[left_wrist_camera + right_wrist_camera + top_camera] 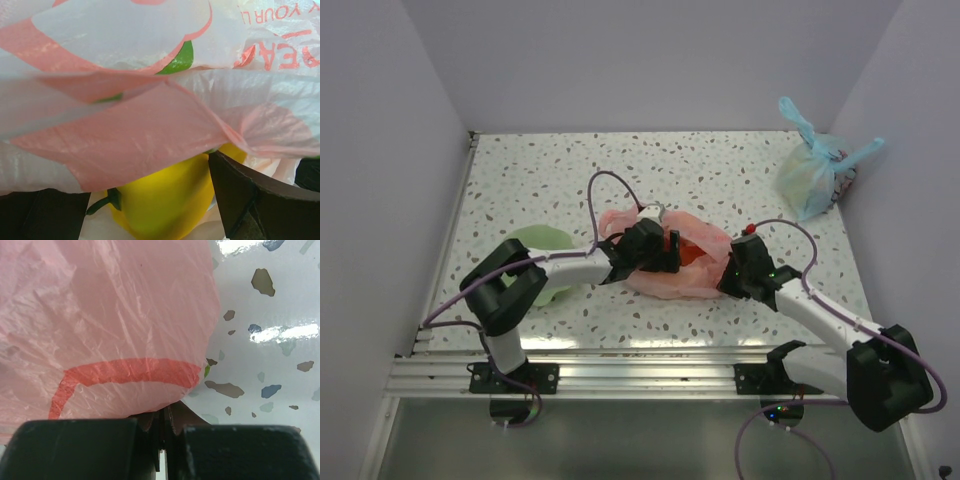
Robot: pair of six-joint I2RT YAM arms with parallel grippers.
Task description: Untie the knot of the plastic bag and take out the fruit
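The pink plastic bag (665, 272) lies crumpled mid-table and fills much of the left wrist view (150, 125) and the right wrist view (100, 315). My left gripper (667, 250) reaches into the bag. Its jaws are open either side of a yellow fruit (165, 200) with a green stem; the right finger (250, 200) touches the fruit and a small gap shows on the left. A red fruit (693, 252) shows through the plastic. My right gripper (728, 272) is at the bag's right edge, its jaws (167, 420) shut with the pink film at their tips. The knot is not in view.
A green bowl (542, 243) sits at the left, partly under my left arm. A light blue tied bag (815, 172) stands at the back right by the wall. White walls close the speckled table (570, 170) on three sides.
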